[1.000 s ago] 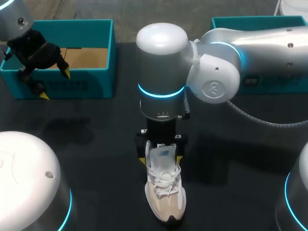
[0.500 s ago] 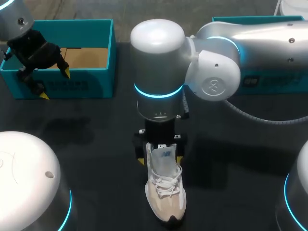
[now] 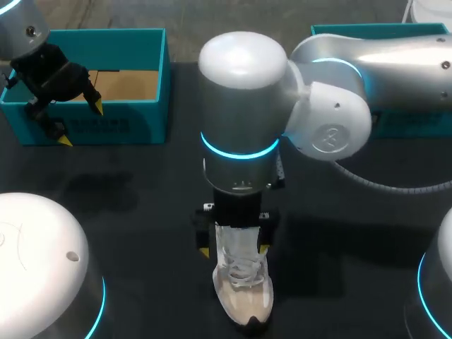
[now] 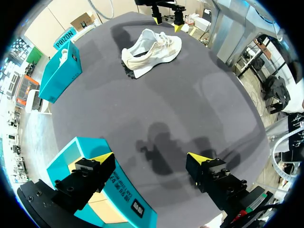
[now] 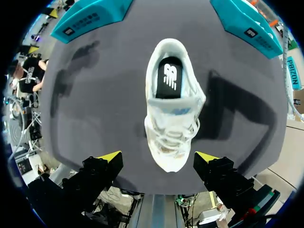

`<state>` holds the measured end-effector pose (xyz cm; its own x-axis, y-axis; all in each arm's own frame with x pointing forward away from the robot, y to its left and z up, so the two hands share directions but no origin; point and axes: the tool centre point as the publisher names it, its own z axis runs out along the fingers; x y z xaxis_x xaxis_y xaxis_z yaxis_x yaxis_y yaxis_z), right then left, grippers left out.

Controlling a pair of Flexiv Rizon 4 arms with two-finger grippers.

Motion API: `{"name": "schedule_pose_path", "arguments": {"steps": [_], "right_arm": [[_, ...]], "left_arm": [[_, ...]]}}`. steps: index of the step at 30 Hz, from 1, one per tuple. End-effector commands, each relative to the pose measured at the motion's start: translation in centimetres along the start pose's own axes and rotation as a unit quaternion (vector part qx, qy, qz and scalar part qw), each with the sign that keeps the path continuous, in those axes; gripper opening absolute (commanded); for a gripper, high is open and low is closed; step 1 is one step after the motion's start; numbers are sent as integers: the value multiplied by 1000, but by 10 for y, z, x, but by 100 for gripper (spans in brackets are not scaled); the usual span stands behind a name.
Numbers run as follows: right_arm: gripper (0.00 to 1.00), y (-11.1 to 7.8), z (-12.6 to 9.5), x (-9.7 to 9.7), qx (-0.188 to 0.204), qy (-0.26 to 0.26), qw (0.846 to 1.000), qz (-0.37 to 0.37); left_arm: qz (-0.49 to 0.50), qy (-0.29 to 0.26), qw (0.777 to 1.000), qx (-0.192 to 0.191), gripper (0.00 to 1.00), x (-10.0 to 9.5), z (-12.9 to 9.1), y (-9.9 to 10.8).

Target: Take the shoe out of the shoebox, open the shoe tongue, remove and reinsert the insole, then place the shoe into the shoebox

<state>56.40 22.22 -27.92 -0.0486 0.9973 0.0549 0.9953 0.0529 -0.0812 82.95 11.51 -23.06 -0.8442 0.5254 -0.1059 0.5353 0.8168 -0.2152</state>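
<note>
At 6 o'clock on the tabletop (image 3: 127, 212), as the head camera shows it, the shoe (image 3: 244, 296) stands on its sole, toe toward 6 and heel toward 12. It is out of the shoebox (image 3: 106, 33), which sits at 10 o'clock. I have the right hand (image 3: 234, 250) directly above the shoe, fingers spread wide and holding nothing. One yellow tip is at its 9 o'clock side and one at its 3; whether they touch the sides I cannot tell. Through the right wrist camera the tongue (image 5: 172, 111) lies ahead of the fingers, with the dark insole (image 5: 169, 76) seated in the opening beyond it. I judge the tongue is the job now: I should pinch it alone, clear of the laces, and draw it toward the toe without lifting the shoe. The left hand (image 3: 79, 123) hovers wide open at the shoebox's front wall, well apart from the shoe.
</note>
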Motion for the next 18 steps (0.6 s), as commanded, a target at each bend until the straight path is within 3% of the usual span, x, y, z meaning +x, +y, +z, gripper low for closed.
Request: {"name": "schedule_pose_path", "arguments": {"steps": [1, 5, 6, 8, 9, 13, 18], "right_arm": [[100, -11, 4, -3, -19, 4, 1000, 4], [100, -11, 6, -5, -37, -10, 999, -19], [93, -11, 8, -7, -37, -13, 999, -21], [59, -10, 11, -10, -33, -15, 999, -19], [48, -10, 12, -11, -33, -19, 999, -18], [36, -5, 14, -12, -30, -20, 999, -18], [31, 3, 15, -12, -33, -26, 999, -31]], "left_arm": [[0, 1, 1000, -1, 100, 0, 0, 0], [0, 1, 1000, -1, 100, 0, 0, 0], [0, 1, 1000, -1, 100, 0, 0, 0], [0, 1, 1000, -1, 100, 0, 0, 0], [0, 1, 1000, -1, 100, 0, 0, 0], [0, 1, 1000, -1, 100, 0, 0, 0], [0, 1, 1000, -1, 100, 0, 0, 0]]}}
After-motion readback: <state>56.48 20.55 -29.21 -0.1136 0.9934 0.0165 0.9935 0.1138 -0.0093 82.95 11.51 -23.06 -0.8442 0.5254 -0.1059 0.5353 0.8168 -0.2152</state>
